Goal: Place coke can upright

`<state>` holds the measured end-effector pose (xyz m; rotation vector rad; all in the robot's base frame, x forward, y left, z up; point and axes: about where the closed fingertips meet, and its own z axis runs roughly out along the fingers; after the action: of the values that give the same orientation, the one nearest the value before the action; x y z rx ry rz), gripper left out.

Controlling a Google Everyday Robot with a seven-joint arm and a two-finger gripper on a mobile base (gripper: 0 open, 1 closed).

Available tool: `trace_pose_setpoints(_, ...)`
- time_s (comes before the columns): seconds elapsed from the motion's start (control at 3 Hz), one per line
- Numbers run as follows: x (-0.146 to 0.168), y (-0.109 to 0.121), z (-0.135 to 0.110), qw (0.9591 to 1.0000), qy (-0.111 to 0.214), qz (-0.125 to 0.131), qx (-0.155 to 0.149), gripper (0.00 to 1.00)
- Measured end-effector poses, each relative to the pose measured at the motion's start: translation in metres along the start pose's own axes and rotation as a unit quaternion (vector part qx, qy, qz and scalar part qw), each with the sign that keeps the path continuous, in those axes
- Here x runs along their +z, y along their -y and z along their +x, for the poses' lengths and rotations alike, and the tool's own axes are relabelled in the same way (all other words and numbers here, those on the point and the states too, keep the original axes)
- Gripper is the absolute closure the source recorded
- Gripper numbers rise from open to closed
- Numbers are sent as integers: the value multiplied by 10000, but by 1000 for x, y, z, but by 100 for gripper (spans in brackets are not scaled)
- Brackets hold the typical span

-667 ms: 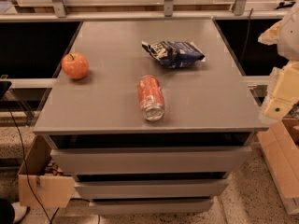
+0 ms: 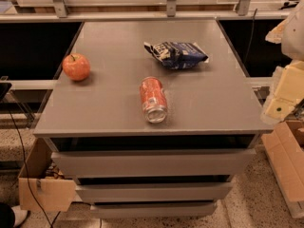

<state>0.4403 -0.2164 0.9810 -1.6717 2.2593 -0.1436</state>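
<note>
The coke can (image 2: 153, 99) lies on its side near the middle of the grey cabinet top (image 2: 109, 108). It is red-orange with white lettering, and its silver end faces the front edge. My gripper (image 2: 284, 93) is cream-coloured and hangs at the far right of the view, beyond the cabinet's right edge, well apart from the can and holding nothing that I can see.
A round red-orange apple (image 2: 76, 66) sits near the left edge. A blue chip bag (image 2: 176, 54) lies behind the can. Drawers (image 2: 152, 164) are below the top. Cardboard boxes stand on the floor at the left (image 2: 42, 184) and the right (image 2: 287, 163). A metal rail (image 2: 142, 3) runs behind.
</note>
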Motion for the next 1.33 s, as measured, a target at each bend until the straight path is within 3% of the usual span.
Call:
trace_pose_setpoints(0.33, -1, 11, -16, 9991, -251, 133, 316, 0)
trace_pose_setpoints(0.67, 12, 24, -47, 9959, -359, 173, 816, 0)
trace_pose_setpoints(1.0, 43, 28, -78, 9912, -265, -41, 1293, 0)
trace_pose_setpoints(1.33, 44, 29, -79, 9890, -251, -26, 1456, 0)
